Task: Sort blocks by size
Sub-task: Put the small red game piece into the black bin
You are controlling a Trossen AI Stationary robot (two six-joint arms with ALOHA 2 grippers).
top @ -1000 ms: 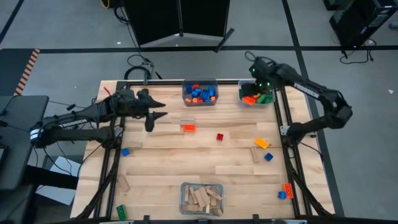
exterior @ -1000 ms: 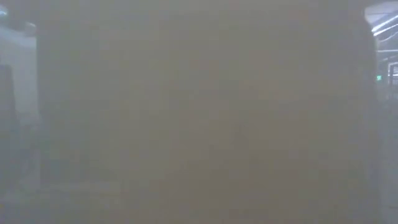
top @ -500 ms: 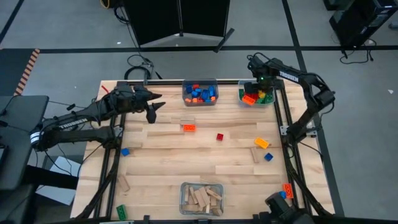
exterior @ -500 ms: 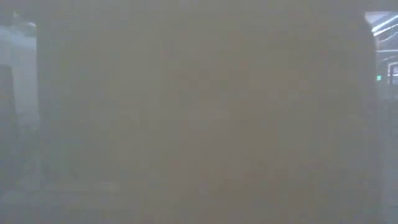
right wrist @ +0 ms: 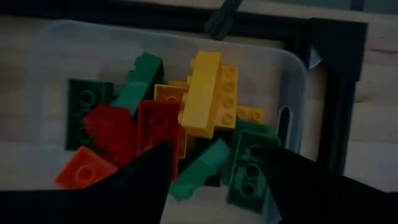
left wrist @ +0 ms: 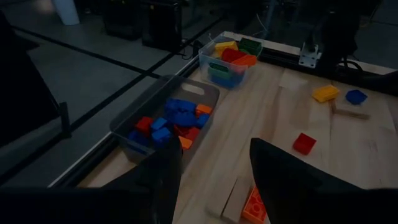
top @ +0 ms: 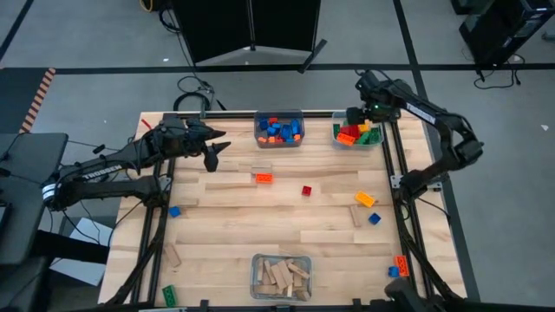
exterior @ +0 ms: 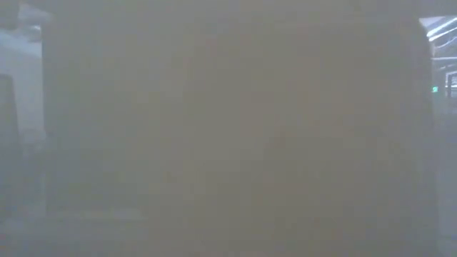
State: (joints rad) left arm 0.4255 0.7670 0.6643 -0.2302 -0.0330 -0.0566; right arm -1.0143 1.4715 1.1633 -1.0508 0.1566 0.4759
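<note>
My right gripper (right wrist: pixel 217 152) stands open above the clear bin (top: pixel 379 139) at the table's far right, fingers pointing down, touching nothing. The bin holds large bricks in green, red and orange, with a long yellow brick (right wrist: pixel 208 93) lying across the top of the pile. My left gripper (left wrist: pixel 214 155) hovers open and nothing is between its fingers, above the table's far left part (top: pixel 211 156). Loose blocks lie flat on the table: an orange brick (top: pixel 263 178) beside a wooden block (top: pixel 260 167), a red one (top: pixel 306 191), a yellow one (top: pixel 365 199), a blue one (top: pixel 375 218).
A bin of small blue, red and orange bricks (top: pixel 278 128) stands at the far middle, and a bin of wooden blocks (top: pixel 281 276) at the near edge. More blocks lie at the near left (top: pixel 169 295) and near right (top: pixel 399 264). The low view shows only haze.
My right arm has swung and its gripper has shifted a little toward the far right over the bin, baring more of the bricks in it. My left gripper has turned slightly toward the table's far edge.
</note>
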